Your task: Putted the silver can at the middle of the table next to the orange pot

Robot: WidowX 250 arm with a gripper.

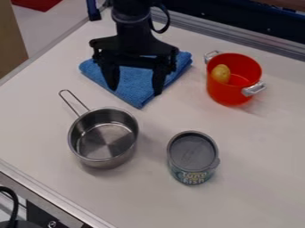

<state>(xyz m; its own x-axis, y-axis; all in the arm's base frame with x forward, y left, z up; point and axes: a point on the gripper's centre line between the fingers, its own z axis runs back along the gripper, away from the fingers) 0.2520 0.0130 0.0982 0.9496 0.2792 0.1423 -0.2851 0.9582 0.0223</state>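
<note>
Camera view: my gripper (136, 89) is wide open, holding nothing, hanging over the blue cloth (134, 80). Silver can (191, 153) stands upright near the steel pot (102, 138), well apart from the orange pot (223, 92).

So the arm (133, 27) up near 12 o'clock is rocking all black, looking kinda chunky and rounded up top. A black cable (168, 20) is looping off its 3 o'clock side, plain as anything. Down at its 6 o'clock end the gripper (136, 90) is sporting a wide, blocky black body, and its two black fingers (111, 76) are tapering toward the tips.
</note>
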